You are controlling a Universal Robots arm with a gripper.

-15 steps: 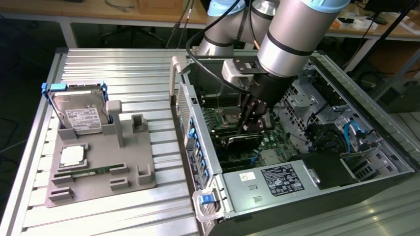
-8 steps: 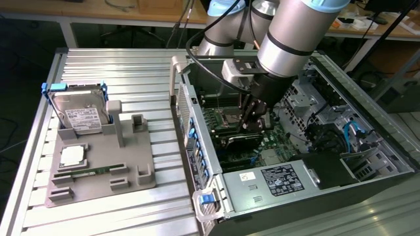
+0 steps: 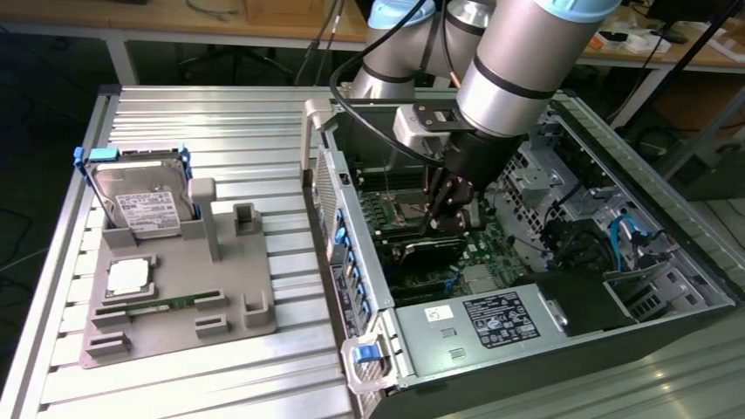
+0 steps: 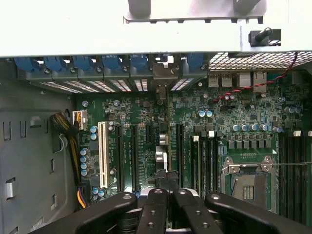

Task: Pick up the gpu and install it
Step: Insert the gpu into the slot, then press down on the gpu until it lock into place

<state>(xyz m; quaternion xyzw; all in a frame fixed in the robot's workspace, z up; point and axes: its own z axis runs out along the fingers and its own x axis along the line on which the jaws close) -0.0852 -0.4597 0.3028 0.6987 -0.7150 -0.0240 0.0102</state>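
- In the exterior view, the arm is reaching down into the open computer case (image 3: 686,253), with the gripper (image 3: 448,218) hanging just over the motherboard (image 3: 495,249).
- The gpu (image 3: 425,251) is sitting as a dark card directly beneath the fingertips, low against the board.
- In the wrist view, the gripper (image 4: 169,214) is looking straight down along the gpu (image 4: 163,151), seen edge-on.
- The fingers (image 4: 153,214) are drawn close together and appear to be pinching the card's upper edge.
- The card's long axis is running from the fingers toward the bracket (image 4: 163,73) at the case's rear openings, parallel to the black expansion slots (image 4: 132,156) beside it.
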